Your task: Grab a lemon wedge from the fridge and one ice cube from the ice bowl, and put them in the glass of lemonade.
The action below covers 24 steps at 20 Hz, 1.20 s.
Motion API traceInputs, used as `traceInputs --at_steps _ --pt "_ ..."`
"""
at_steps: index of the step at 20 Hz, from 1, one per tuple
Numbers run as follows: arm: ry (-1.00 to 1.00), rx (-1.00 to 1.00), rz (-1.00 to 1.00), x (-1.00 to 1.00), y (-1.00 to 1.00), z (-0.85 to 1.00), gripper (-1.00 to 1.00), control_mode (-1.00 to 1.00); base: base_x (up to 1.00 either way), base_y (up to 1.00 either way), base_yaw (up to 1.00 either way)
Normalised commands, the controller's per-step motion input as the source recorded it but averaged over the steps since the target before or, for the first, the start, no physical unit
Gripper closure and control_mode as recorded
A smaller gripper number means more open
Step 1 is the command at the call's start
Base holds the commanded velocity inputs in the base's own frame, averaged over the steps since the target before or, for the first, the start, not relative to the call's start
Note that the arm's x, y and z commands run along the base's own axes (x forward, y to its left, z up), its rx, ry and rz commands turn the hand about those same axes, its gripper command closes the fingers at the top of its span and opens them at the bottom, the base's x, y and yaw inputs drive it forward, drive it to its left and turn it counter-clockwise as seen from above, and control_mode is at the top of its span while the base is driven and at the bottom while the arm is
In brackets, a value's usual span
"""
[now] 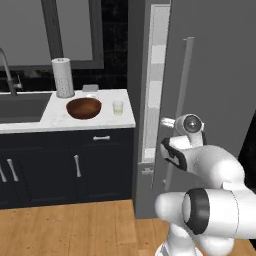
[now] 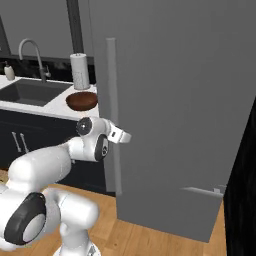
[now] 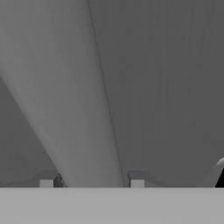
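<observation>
fridge (image 1: 215, 75): interior mostly hidden behind door, top cut off | gripper (image 3: 92, 183): fingertips barely visible at hand view bottom, hold on handle (image 3: 83, 109) unclear | sink (image 1: 20, 106): cut off left

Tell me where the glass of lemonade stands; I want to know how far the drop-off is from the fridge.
In the left base view the glass of lemonade stands on the counter's right end, just right of the ice bowl and left of the fridge.

Wooden floor (image 1: 70, 227), dark navy cabinets (image 1: 55, 165), white counter (image 1: 55, 120), sink (image 1: 22, 106)
</observation>
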Motion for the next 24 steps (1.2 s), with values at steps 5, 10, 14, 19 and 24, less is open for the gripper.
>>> traceInputs --at_steps 5,10,14,19,24 --pt "0.00 0.19 -0.23 -0.96 -0.29 1.00 -1.00 -1.00 0.00 0.00 0.00" --pt "-0.01 0.06 -0.14 -0.77 0.46 1.00 -1.00 -1.00 0.00 0.00 0.00" --pt "0.00 0.01 -0.11 -0.67 0.92 1.00 -1.00 -1.00 0.00 0.00 0.00" --pt "0.00 -0.01 -0.15 -0.22 1.00 1.00 -1.00 -1.00 0.00 0.00 0.00" --pt "0.25 -0.11 -0.43 0.85 0.53 0.31 -1.00 -1.00 0.00 0.00 0.00"
